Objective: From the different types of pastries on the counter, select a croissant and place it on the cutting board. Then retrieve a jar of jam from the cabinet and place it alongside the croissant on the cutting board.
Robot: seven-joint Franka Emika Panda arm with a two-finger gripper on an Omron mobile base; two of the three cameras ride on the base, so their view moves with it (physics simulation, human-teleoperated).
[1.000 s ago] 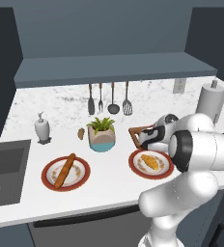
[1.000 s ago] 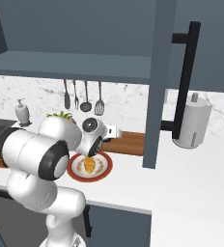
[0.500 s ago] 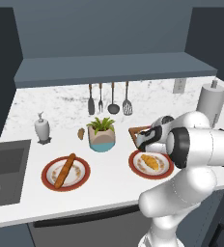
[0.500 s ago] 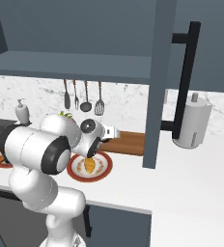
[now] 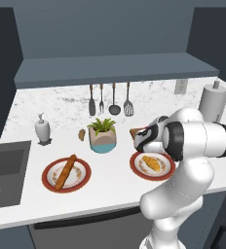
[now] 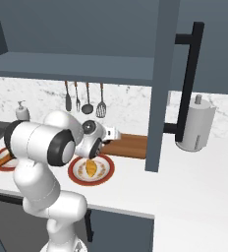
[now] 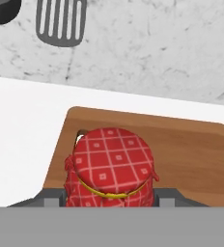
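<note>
My gripper [image 7: 111, 197] is shut on the jar of jam [image 7: 114, 166], a small round jar with a red checked cloth lid. It hangs over the handle end of the brown cutting board [image 7: 191, 149] on the white counter [image 7: 22, 120]. From the right base camera my gripper [image 6: 111, 133] is at the left end of the cutting board [image 6: 131, 145]. The golden croissant [image 5: 151, 164] lies on a red-rimmed plate [image 5: 137, 168] just in front of the hand. It shows again as the croissant [image 6: 91, 168] in the right base view. A long baguette [image 5: 65, 171] rests on another plate to the left. A tiny bun [image 5: 81, 134] sits beside the plant.
A potted plant [image 5: 103, 135] stands left of the hand. Utensils [image 5: 110, 99] hang on the back wall. A paper towel roll [image 6: 194, 125] stands right of the board. The open cabinet door [image 6: 160, 83] juts out above the board's right end. A sink [image 5: 0, 170] lies far left.
My arm has swung a little to the left, carrying the hand and jar toward the board's handle end. The pastries and plates have not moved.
</note>
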